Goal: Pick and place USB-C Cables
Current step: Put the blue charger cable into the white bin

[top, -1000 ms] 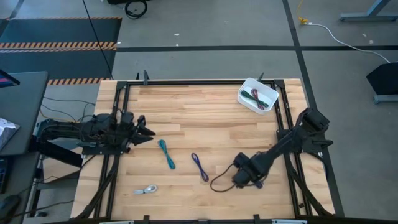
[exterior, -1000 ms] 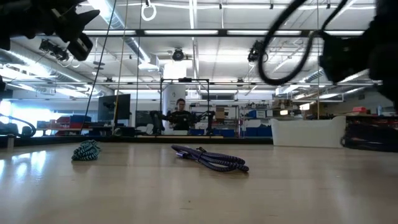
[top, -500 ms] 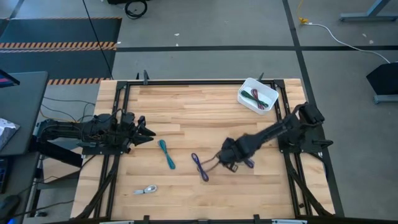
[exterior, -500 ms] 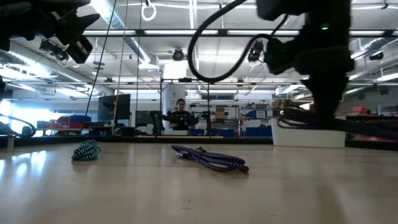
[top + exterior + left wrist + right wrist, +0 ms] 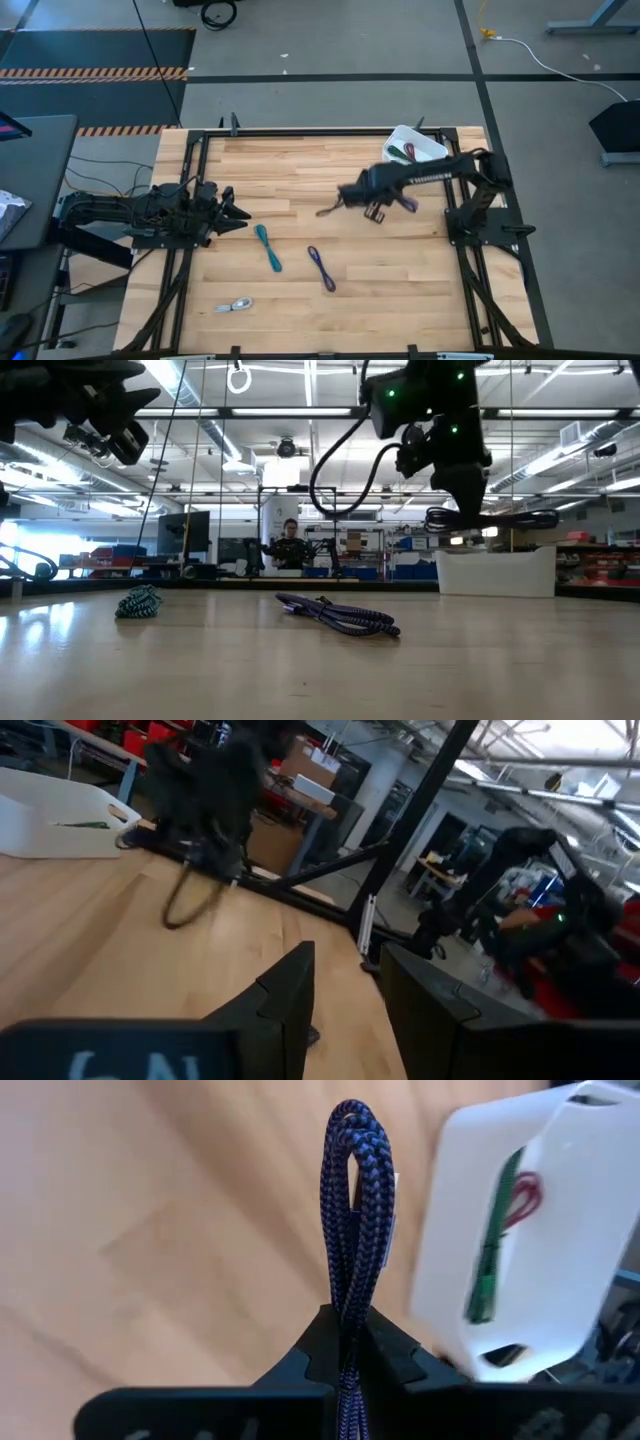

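My right gripper (image 5: 385, 207) hangs above the table's far right part, just short of the white tray (image 5: 432, 150), shut on a dark purple cable bundle (image 5: 355, 1200). The tray holds a green cable (image 5: 490, 1250) and a dark red cable (image 5: 525, 1198). On the wood lie a teal cable (image 5: 267, 247), a second purple cable (image 5: 320, 268) and a silver-white cable (image 5: 237, 305). My left gripper (image 5: 345, 1010) waits open at the table's left edge, over bare wood. My right gripper pinches the purple bundle between its two fingers (image 5: 400, 1355), several strands together. The fingers come from above, pointing down, and lie across the bundle. The bundle is lifted clear and lies about level under the fingertips (image 5: 490, 518), its looped end (image 5: 352, 1125) sticking out past them.
The table's black frame rails (image 5: 455, 180) run along its left and right sides. A black cable loop (image 5: 335, 470) hangs from the right arm. Bare wood (image 5: 300, 170) lies between the arms. A person (image 5: 290, 545) stands far behind the table.
My right gripper has swung from the table's near right part toward the far edge and the tray, rising and turning, with the purple bundle held shut in it throughout. The three cables on the wood have stayed put.
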Available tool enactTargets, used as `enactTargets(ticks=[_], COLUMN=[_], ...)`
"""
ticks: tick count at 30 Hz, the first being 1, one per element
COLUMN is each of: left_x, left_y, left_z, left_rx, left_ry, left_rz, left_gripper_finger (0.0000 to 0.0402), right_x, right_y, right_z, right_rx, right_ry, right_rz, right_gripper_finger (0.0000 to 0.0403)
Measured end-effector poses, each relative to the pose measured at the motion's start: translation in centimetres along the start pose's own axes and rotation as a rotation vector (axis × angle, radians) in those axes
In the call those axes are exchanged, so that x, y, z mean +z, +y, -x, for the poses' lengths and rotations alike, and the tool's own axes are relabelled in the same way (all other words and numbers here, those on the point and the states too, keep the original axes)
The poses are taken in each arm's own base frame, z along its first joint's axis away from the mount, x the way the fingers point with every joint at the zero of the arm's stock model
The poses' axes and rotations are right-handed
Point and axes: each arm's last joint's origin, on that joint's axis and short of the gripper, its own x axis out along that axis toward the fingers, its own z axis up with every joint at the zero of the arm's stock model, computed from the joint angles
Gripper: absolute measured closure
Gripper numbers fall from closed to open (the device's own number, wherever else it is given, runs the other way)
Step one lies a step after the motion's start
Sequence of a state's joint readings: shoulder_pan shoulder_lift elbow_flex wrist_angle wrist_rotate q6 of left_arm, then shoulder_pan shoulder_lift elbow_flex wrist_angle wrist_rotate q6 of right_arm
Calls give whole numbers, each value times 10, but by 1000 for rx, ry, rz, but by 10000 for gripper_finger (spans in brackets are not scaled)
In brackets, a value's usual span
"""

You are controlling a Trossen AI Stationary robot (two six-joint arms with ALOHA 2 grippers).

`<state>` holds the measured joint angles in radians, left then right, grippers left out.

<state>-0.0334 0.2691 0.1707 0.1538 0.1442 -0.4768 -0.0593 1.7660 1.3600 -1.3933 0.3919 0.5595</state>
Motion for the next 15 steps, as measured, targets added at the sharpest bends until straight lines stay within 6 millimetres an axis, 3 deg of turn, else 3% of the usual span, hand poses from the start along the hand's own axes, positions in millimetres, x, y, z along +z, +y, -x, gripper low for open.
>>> enactTargets(ticks=[8, 15], left_x=[1, 6], left_y=[1, 9], left_z=[0, 2], left_rx=[27, 197], left_ry=[-14, -70], left_rz=[-189, -363], left_gripper_finger=[276, 276], right_x=[25, 35], right_y=[-54, -96], right_z=[-25, -45], right_rx=[-3, -5], right_ry=[74, 126], right_rz=[-13, -22], right_gripper_finger=[382, 382])
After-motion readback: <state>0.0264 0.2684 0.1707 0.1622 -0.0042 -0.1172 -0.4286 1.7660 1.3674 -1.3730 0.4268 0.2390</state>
